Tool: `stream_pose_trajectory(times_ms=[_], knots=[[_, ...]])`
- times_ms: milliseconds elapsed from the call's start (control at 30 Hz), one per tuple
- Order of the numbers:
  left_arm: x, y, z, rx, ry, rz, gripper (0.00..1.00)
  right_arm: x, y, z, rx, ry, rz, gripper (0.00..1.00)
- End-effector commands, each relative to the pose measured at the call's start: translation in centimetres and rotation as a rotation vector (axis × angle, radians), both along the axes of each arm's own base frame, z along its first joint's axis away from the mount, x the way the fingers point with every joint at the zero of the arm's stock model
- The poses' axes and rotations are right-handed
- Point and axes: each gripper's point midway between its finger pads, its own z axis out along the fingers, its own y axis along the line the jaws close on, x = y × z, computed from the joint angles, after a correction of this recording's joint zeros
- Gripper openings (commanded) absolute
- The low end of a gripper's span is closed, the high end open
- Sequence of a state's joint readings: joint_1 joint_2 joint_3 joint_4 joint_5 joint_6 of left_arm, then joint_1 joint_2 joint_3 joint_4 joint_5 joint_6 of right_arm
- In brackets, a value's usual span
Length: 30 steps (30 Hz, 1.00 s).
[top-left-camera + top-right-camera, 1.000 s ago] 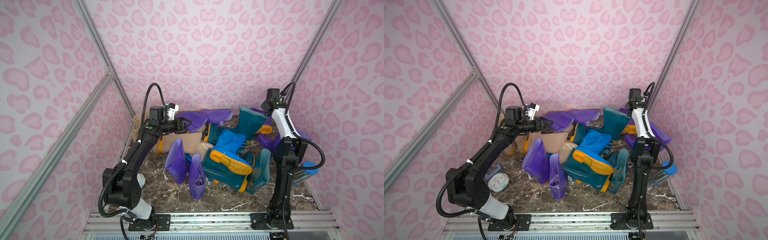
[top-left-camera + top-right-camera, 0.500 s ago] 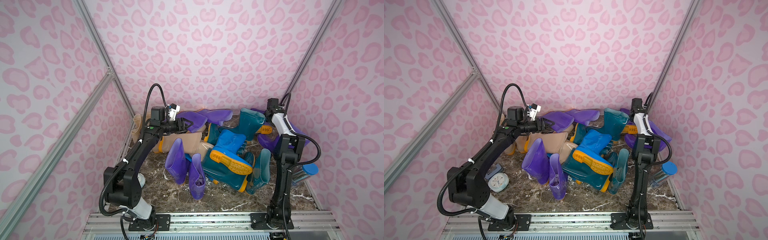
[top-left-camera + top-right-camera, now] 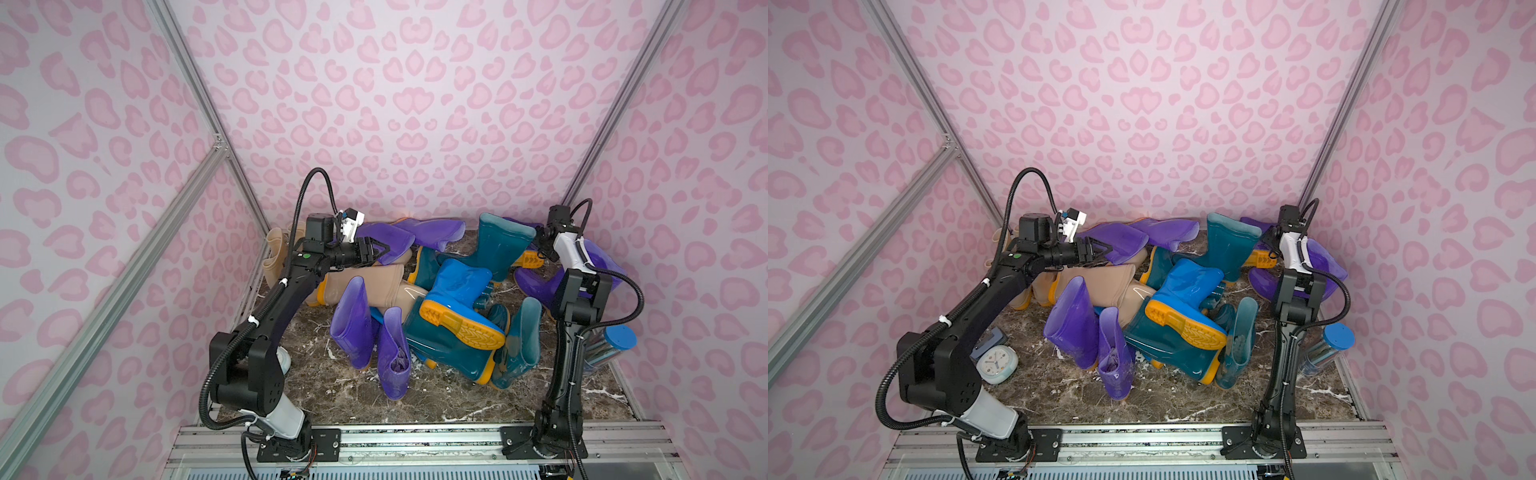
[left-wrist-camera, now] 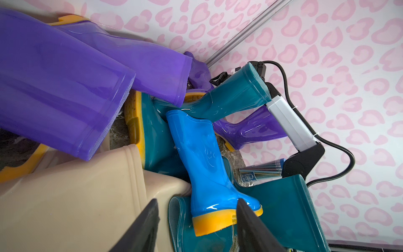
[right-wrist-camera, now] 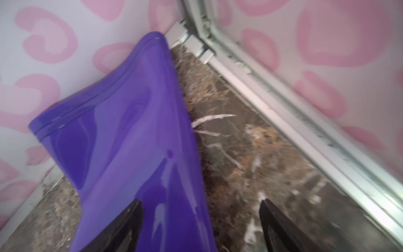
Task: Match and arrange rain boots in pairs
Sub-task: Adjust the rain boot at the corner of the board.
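Glossy rain boots (image 3: 453, 291) are lying heaped mid-frame in both top views.
Left wrist: left gripper (image 4: 197, 200) is hanging spread, lower centre, before a slick blue boot (image 4: 202, 152). Right wrist: right gripper (image 5: 200, 203) is gaping over a purple boot (image 5: 130, 131); marble floor (image 5: 250, 152) showing rightward.

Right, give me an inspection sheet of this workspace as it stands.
Surface: dark marbled tabletop, bare strip at the front.
Job's things: unpaired heap; purple boot, teal boot, beige boot, blue boot tumbled together.
Clutter: alarm clock by the left arm's base; blue-lidded jar at the right edge.
Grippers: left gripper open, empty, over the heap; right gripper open above the corner purple boot.
Cables: black hoses loop off both arms, none seen snagged.
Surroundings: pink patterned walls, aluminium frame.
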State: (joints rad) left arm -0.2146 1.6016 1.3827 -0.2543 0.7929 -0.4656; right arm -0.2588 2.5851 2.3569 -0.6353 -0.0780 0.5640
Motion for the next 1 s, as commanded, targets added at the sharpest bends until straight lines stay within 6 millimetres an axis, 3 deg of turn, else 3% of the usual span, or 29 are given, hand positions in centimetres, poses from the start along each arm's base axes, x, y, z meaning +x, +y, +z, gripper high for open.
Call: stream_pose_trajectory(times_ms=[0, 133, 267, 367, 500, 633, 767, 967], knots=[[0.3, -0.1, 0.2, 0.011, -0.034, -0.010, 0.59, 1.3, 2.4, -1.5, 0.155, -0.053, 0.103, 0.84], [0.3, 0.0, 0.1, 0.020, -0.034, -0.010, 0.58, 2.6, 3.6, -0.8, 0.236, -0.132, 0.182, 0.72], [0.5, 0.0, -0.3, 0.032, -0.023, -0.011, 0.58, 3.5, 5.8, 1.2, 0.277, -0.200, 0.277, 0.25], [0.6, -0.1, -0.6, 0.033, -0.017, -0.011, 0.58, 3.8, 7.2, 3.3, 0.250, -0.228, 0.315, 0.00], [0.6, 0.0, -0.5, 0.035, -0.020, -0.011, 0.58, 4.0, 8.9, 7.1, 0.185, -0.272, 0.337, 0.00], [0.5, 0.1, -0.5, 0.042, -0.023, -0.008, 0.58, 4.0, 11.8, 11.3, 0.117, -0.343, 0.379, 0.00], [0.6, 0.1, -0.4, 0.042, -0.027, -0.007, 0.57, 4.7, 14.6, 15.3, -0.065, -0.421, 0.435, 0.00], [0.5, 0.1, -0.3, 0.043, -0.029, -0.007, 0.57, 5.9, 12.4, 19.4, -0.235, -0.519, 0.357, 0.00]])
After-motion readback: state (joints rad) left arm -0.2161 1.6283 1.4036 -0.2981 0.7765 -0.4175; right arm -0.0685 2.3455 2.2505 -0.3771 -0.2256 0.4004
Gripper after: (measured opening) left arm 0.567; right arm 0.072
